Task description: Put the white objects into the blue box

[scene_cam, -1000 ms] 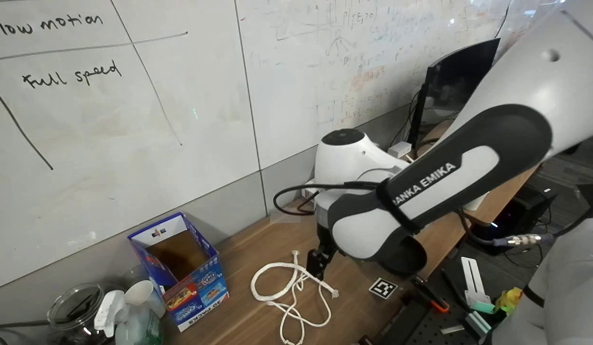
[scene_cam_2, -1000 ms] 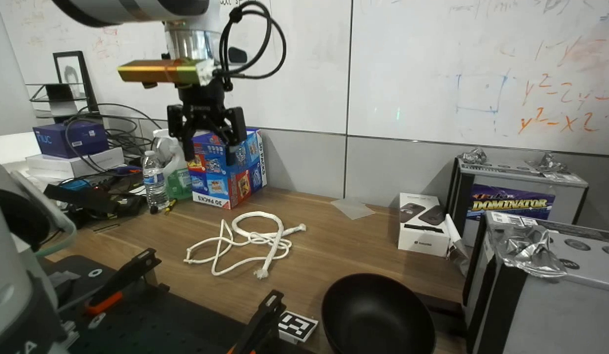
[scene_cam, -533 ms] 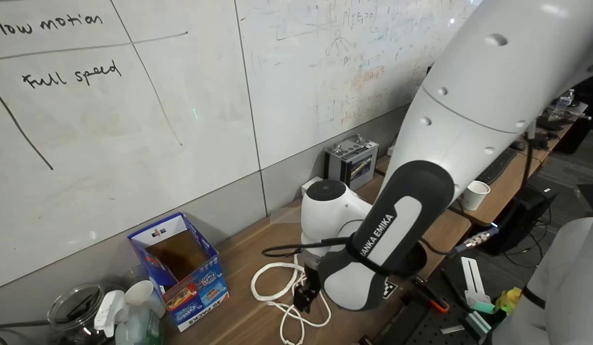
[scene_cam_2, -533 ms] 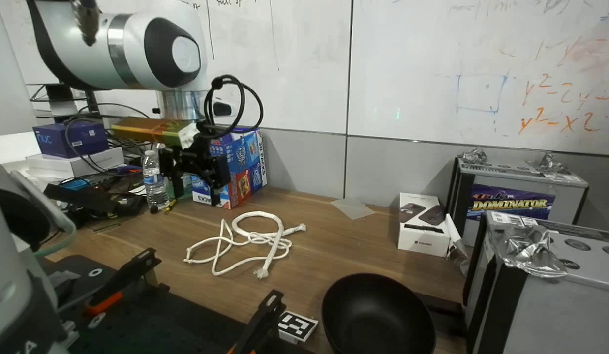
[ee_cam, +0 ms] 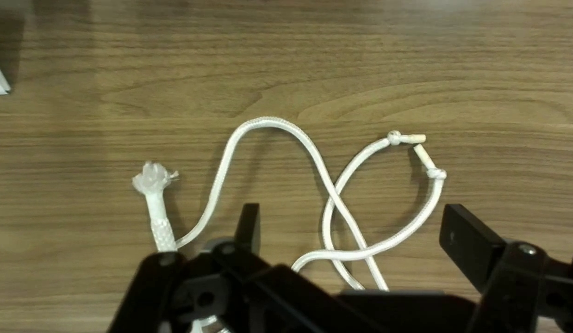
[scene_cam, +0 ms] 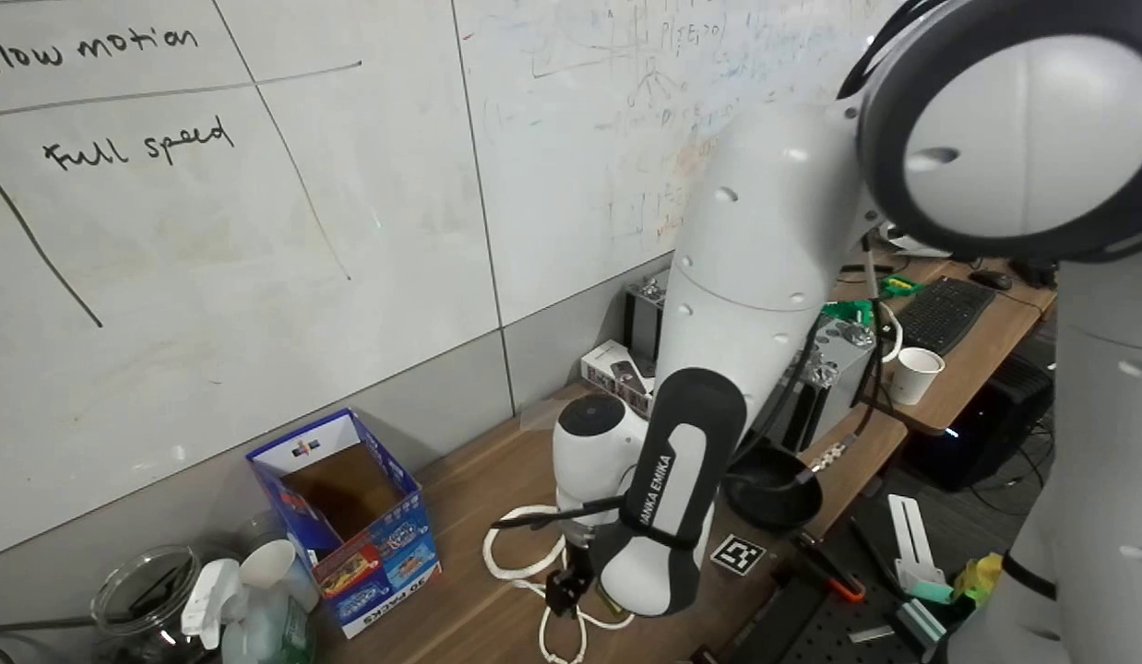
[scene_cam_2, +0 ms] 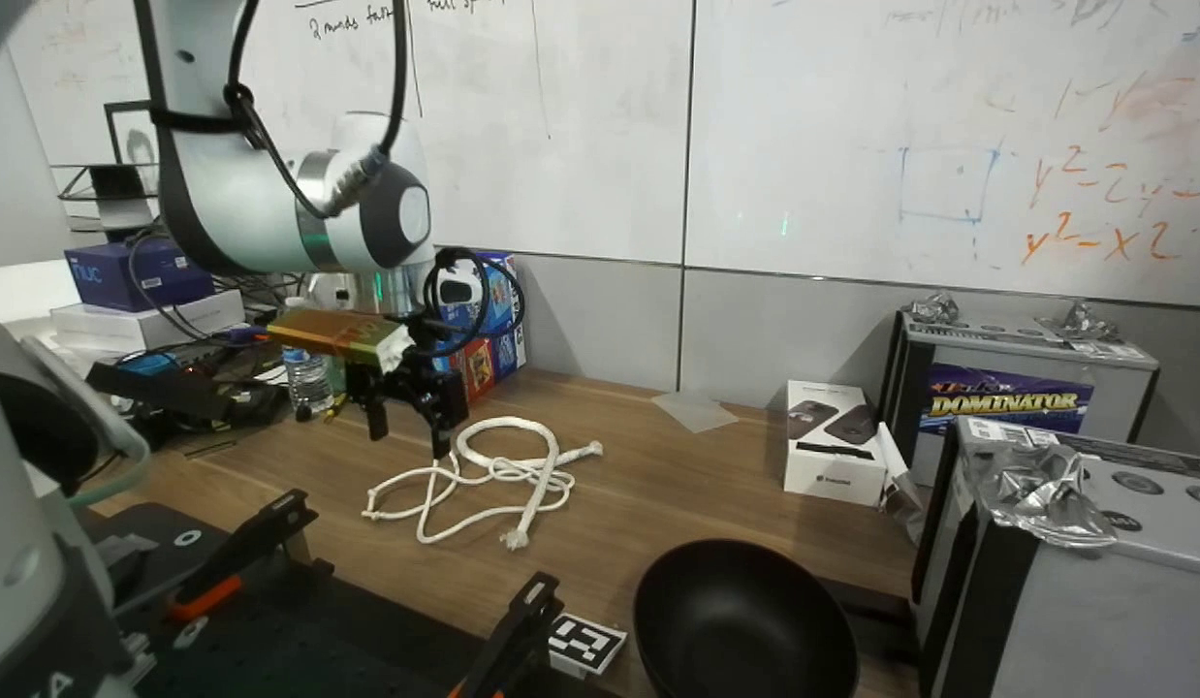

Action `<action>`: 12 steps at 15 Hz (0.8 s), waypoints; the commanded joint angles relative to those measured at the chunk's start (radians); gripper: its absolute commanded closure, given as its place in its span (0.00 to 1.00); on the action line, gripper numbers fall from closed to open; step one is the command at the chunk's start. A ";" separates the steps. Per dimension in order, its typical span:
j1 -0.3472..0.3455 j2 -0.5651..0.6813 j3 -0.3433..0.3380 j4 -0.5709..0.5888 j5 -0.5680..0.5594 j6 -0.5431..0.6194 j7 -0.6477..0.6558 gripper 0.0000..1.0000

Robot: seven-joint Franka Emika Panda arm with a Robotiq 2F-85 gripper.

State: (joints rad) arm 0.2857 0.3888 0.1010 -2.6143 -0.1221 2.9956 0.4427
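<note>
Hanging over the counter [ee_cam: 499, 101], the tool [ee_cam: 352, 231] shows its jaws well apart in the wrist view. On the wood: thin white cord [ee_cam: 335, 189], strands crossing, seen between the jaws; two knotted ends nearly touch. Off to one side: thicker white rope [ee_cam: 159, 217], its frayed end outside the jaws.

In an exterior view: blue box [scene_cam: 382, 567] upright at the counter's back edge, below the whiteboard [scene_cam: 211, 277], top open, brown inside showing. Near it: cup [scene_cam: 276, 563], spray bottle [scene_cam: 265, 632], glass jar [scene_cam: 151, 604]. Cord and rope on the counter near the box, apart from it, partly covered by the arm [scene_cam: 751, 221]. Toward the front edge: black bowl [scene_cam: 769, 503], marker card [scene_cam: 739, 555].

In an exterior view: jaws apart here too, one tip in line with the cord; touch or gap, cannot tell. Cord and rope lie mid-counter, between the back edge and a dark board [scene_cam_2: 270, 630] along the front edge. Blue box at the back edge, partly hidden behind the arm. Also white carton [scene_cam_2: 833, 465] near two grey cases [scene_cam_2: 1094, 601].
</note>
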 commanded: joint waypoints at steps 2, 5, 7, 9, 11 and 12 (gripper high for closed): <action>0.093 0.191 -0.063 0.153 0.075 0.051 -0.029 0.00; 0.078 0.254 -0.038 0.212 0.128 0.039 -0.058 0.00; 0.073 0.280 -0.035 0.240 0.152 0.034 -0.071 0.00; 0.075 0.287 -0.039 0.258 0.167 0.031 -0.077 0.00; 0.093 0.291 -0.057 0.274 0.174 0.035 -0.075 0.00; 0.094 0.294 -0.058 0.281 0.176 0.034 -0.075 0.00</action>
State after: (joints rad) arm 0.3597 0.6690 0.0593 -2.3663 0.0230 3.0163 0.3929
